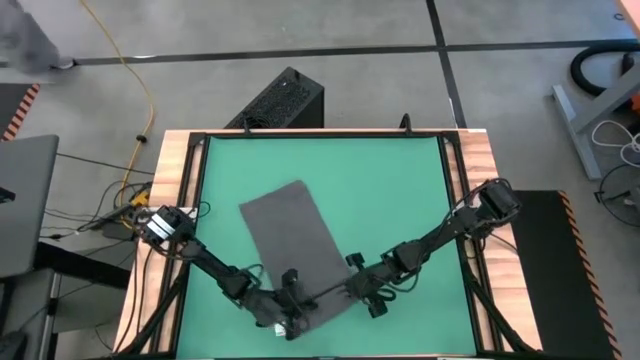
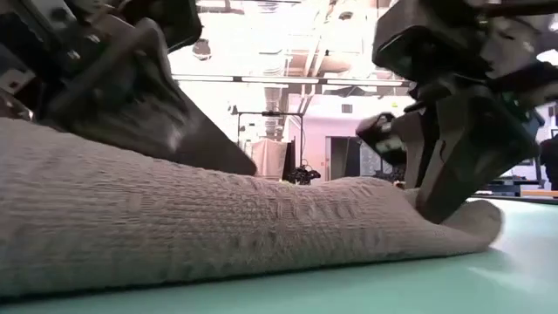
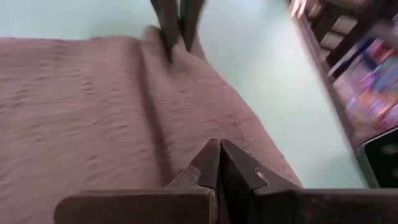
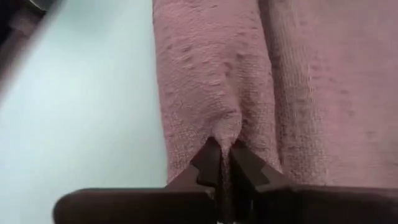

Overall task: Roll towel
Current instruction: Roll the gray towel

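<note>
The dark grey towel (image 1: 295,240) lies slanted on the green mat (image 1: 400,190). Its near end is bunched into a raised band (image 2: 261,218), with a ridge running across the cloth (image 3: 149,99). My left gripper (image 1: 291,305) is shut at the band's left part, and my right gripper (image 1: 365,293) is shut at its right part. In the low view the left fingers (image 2: 222,148) slant down onto the cloth, and the right fingers (image 2: 445,187) come down near the towel's right corner. My left gripper (image 3: 219,149) has its closed fingertips on top of the towel's near band (image 3: 205,118), slanting down from the far left. The fingers hide how much cloth is between them. The towel rests on the mat there. My right gripper (image 4: 221,149) pinches a small pucker of the near band (image 4: 227,121) between its fingertips. It slants down from the far right, with the fingers pointing along the band. The band lies on the mat, humped at the fingers.
Bare green mat (image 1: 390,170) lies beyond and to the right of the towel. The wooden table frame (image 1: 175,200) borders the mat. A black box (image 1: 285,100) and a yellow cable (image 1: 145,100) lie on the floor beyond the far edge.
</note>
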{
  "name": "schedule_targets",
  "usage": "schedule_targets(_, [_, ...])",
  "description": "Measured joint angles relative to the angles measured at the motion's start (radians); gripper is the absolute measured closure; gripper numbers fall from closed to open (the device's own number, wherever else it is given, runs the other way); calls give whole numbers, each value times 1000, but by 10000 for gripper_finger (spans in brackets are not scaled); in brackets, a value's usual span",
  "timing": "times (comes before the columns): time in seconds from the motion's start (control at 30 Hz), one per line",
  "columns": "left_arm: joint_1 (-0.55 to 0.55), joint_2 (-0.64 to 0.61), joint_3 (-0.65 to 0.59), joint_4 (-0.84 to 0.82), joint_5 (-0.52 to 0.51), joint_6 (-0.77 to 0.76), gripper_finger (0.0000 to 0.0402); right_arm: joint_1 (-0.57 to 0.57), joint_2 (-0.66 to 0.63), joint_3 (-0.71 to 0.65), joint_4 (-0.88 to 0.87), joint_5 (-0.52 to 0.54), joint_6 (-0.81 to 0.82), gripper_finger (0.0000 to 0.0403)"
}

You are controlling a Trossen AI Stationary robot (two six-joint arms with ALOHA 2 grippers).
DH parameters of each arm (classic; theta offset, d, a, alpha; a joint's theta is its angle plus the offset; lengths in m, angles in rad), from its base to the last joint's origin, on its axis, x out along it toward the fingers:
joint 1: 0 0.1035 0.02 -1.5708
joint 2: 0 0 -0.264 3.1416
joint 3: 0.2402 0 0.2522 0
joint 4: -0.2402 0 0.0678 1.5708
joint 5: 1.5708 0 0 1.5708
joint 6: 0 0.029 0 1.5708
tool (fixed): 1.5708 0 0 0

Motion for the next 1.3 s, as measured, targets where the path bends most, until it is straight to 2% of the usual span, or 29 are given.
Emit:
schedule_targets(0.1, [0, -1, -83, 180, -1, -9, 402, -45, 1, 0, 2, -171, 98, 365])
schedule_targets(0.17, [1, -1, -99, 211, -1, -10, 401, -69, 2, -1, 0, -250, 149, 371])
schedule_targets(0.47, [1, -7, -101, 300, -1, 93, 401, -186, 4, -3, -16, -478, 317, 373])
schedule_targets(0.87, [32, -94, -99, 296, 9, 199, 401, -278, 7, -3, -84, -531, 346, 375])
schedule_targets(1.3, [103, 5, 103, -16, 87, 187, 402, -302, 7, -3, -103, -532, 353, 364])
